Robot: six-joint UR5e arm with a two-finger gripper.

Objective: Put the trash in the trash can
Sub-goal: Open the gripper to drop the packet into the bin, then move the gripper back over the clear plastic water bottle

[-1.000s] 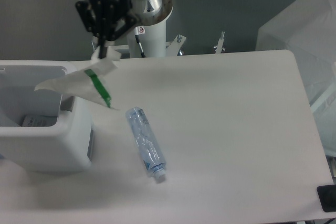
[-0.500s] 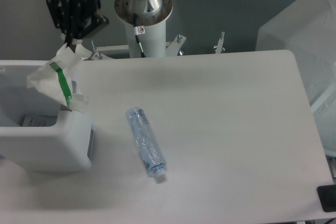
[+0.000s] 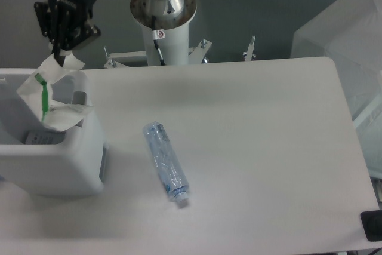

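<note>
My gripper (image 3: 59,52) hangs at the upper left, shut on the top of a white packet (image 3: 51,97) with a green mark. The packet dangles over the open top of the white trash can (image 3: 54,159), its lower end touching the can's right rim. Something pale lies inside the can at its bottom. A clear bluish plastic bottle (image 3: 166,162) with a white cap lies flat on the table to the right of the can, cap pointing toward the front edge.
The arm's white base column (image 3: 164,22) stands behind the table's back edge. A white covered object (image 3: 346,34) sits beyond the table's right rear corner. A dark item (image 3: 372,225) is at the front right edge.
The gripper has carried the packet leftward from over the table's back edge to above the trash can. The bottle has not moved.
</note>
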